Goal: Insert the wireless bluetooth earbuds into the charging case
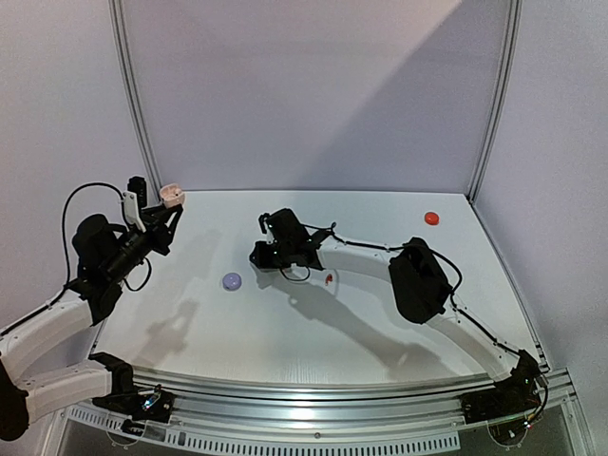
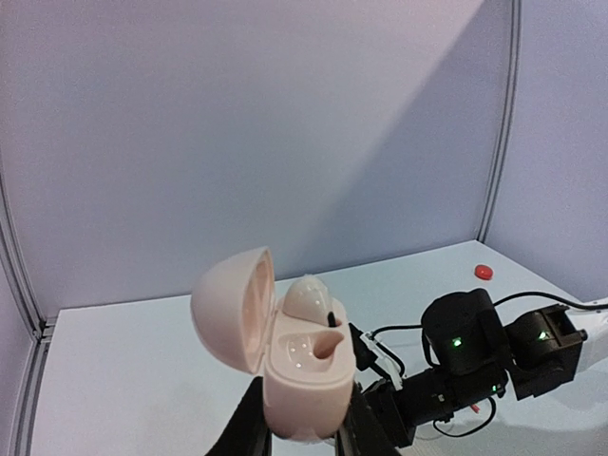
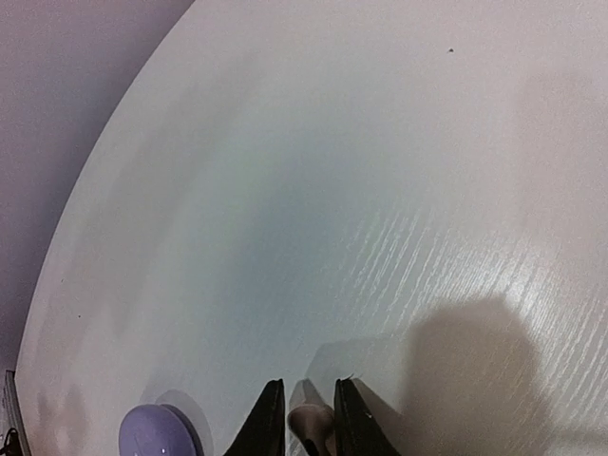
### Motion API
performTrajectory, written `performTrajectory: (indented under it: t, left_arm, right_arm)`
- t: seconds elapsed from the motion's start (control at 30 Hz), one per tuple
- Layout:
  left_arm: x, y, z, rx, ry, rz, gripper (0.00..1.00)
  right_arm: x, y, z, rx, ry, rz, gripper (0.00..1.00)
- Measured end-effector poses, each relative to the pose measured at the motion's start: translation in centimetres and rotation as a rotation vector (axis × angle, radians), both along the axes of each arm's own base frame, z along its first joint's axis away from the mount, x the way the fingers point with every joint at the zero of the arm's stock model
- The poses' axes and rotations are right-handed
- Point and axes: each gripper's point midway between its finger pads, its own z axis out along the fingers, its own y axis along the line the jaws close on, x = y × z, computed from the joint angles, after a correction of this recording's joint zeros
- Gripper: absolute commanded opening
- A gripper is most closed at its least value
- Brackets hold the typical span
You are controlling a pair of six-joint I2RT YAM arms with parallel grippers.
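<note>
We judged the step in hand to be the pickup of the second earbud. Our left gripper (image 2: 299, 432) was clamped on the open pale-pink charging case (image 2: 302, 370), raised above the far-left corner of the tabletop (image 1: 313, 323), with one earbud (image 2: 308, 298) seated and the other socket (image 2: 320, 348) bare. Our right gripper (image 3: 309, 394), down near the tabletop's middle, had its jaws drawn in on a pale earbud (image 3: 312, 421), seemingly touching both its sides, near a lilac case (image 3: 152, 434). Next we would need a firm pinch, a clean lift, and a carry across to the bare socket with the stem lined up.
</note>
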Motion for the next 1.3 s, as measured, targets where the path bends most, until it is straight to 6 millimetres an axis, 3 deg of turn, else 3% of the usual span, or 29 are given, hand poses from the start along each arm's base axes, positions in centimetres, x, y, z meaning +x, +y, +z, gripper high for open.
performTrajectory:
  t: [0.63,1.3]
  left_arm:
    - [-0.3,0.1,-0.4,0.005,0.021,-0.002,0.00]
    - [-0.6,-0.3,-0.5,0.007,0.025,-0.028,0.00]
  right_arm:
    - [-6.8,-1.3,0.0,-0.254,-0.083,0.198,0.13]
    - [-12.1,-9.1,-0.3,-0.391,0.032,0.184,0.20]
